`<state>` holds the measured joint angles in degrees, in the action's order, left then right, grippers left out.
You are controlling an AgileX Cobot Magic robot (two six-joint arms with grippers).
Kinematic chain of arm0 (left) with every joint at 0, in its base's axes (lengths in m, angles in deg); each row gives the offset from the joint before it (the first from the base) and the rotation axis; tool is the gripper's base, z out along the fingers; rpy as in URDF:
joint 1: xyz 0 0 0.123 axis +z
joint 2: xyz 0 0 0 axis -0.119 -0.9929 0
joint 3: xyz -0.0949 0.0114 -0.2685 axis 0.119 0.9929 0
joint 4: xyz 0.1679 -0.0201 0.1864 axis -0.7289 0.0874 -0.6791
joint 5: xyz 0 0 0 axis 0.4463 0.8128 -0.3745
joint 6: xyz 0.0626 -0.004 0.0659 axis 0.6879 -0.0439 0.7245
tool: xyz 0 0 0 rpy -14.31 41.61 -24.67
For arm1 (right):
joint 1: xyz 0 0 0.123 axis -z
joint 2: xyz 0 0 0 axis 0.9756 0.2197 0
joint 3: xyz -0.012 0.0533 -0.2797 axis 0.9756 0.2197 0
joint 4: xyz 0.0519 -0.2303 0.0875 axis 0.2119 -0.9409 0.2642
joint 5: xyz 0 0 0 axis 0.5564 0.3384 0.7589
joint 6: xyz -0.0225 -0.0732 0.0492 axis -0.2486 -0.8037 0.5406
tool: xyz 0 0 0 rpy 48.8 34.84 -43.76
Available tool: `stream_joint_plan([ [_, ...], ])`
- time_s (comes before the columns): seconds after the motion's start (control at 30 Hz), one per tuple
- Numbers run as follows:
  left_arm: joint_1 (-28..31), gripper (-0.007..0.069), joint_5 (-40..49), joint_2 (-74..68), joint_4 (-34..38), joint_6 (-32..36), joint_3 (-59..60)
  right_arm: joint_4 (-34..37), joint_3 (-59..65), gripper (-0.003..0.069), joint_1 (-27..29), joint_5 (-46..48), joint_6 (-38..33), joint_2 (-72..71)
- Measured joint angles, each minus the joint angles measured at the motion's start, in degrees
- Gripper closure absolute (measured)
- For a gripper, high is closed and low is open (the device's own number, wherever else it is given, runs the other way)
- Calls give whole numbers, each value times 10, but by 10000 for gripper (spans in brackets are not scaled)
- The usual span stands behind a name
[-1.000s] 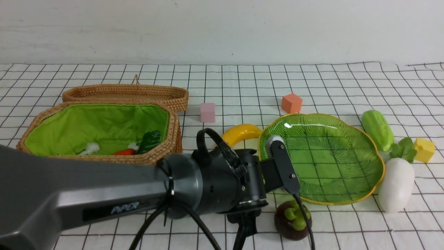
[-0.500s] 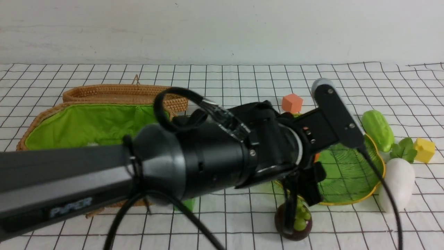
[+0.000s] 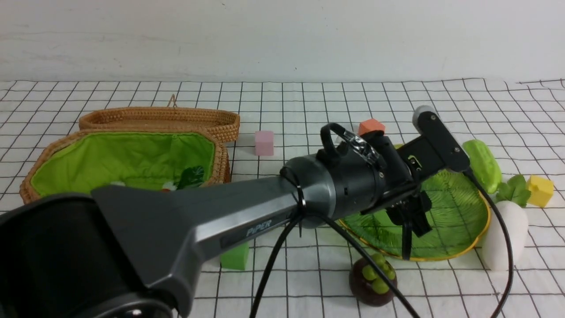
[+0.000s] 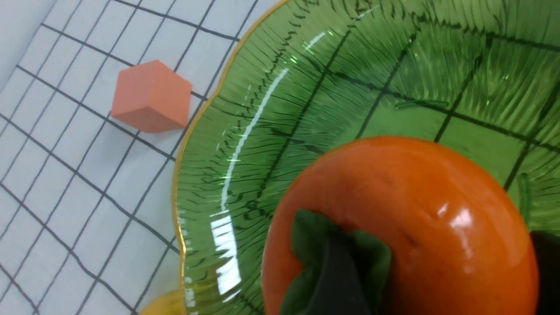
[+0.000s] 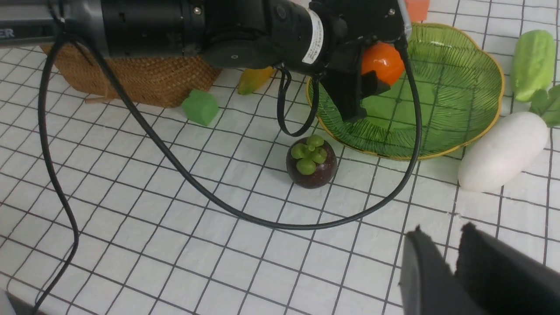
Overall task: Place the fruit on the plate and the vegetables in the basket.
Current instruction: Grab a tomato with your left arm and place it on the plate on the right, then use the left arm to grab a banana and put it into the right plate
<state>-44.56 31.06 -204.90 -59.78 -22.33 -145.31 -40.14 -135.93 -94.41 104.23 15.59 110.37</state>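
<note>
My left gripper (image 5: pixel 369 81) is shut on the orange persimmon (image 5: pixel 383 63), one finger on its green leaf cap (image 4: pixel 306 236). The fruit hangs over the left part of the green plate (image 3: pixel 459 221). The purple mangosteen (image 3: pixel 373 280) stands on the cloth in front of the plate. Left of the plate, the yellow banana (image 5: pixel 253 78) is partly hidden by the arm. The white radish (image 3: pixel 503 238) and the green gourd (image 3: pixel 483 163) lie right of the plate. The basket (image 3: pixel 220 163) shows carrot leaves (image 3: pixel 192 176) inside. My right gripper (image 5: pixel 442 232) hovers over bare cloth, narrowly open and empty.
Foam cubes lie about: pink (image 3: pixel 264 142) beside the basket, orange (image 3: pixel 371 126) behind the plate, yellow (image 3: pixel 539 190) at the far right, green (image 3: pixel 236 257) in front of the basket. The left arm's cable (image 5: pixel 262 223) loops low around the mangosteen. The basket's lid (image 3: pixel 159 117) lies behind it.
My left arm has swung from in front of the basket to the right and forward, carrying the persimmon over the plate. The other things have stayed put.
</note>
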Motion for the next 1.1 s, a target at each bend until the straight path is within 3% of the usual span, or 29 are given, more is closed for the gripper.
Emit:
stream_joint_plan([
  [0.23, -1, -32, 40, 26, 42, 0, -2, 0, 0, 508, 0, 3, 0, 0],
  [0.4, -1, -26, 102, 74, 77, 0, -2, -2, 0, 505, 0, 1, -3, 0],
  [0.53, 0, 114, 189, 126, 85, -16, -3, -2, 0, 505, 0, -6, -7, 0],
  [0.57, 4, 235, 230, 146, 89, -28, -3, -2, 0, 503, 0, -6, -8, 0],
  [0.67, 29, 490, 289, 157, 119, -35, -6, -2, 0, 500, 0, -8, -9, 0],
  [0.7, 29, 490, 289, 157, 119, -35, -6, -2, 0, 500, 0, -9, -9, 0],
  [0.73, 50, 585, 309, 153, 144, -32, -6, -2, 0, 500, 0, -15, -9, 0],
  [0.77, 67, 623, 320, 145, 161, -26, -6, -2, 0, 500, 0, -19, -9, 0],
  [0.83, 88, 634, 326, 132, 177, -19, -6, 1, 0, 498, 0, -23, -9, 0],
  [1.0, 120, 508, 315, 81, 171, -11, -6, 5, 0, 497, 0, -23, -11, 0],
  [1.03, 123, 414, 303, 64, 158, -12, -6, 5, 0, 495, 0, -23, -11, 0],
  [1.07, 123, 389, 300, 61, 154, -13, -6, 5, 0, 495, 0, -23, -11, 0],
  [1.1, 124, 302, 286, 50, 135, -18, -6, 5, 0, 494, 0, -23, -11, 0],
])
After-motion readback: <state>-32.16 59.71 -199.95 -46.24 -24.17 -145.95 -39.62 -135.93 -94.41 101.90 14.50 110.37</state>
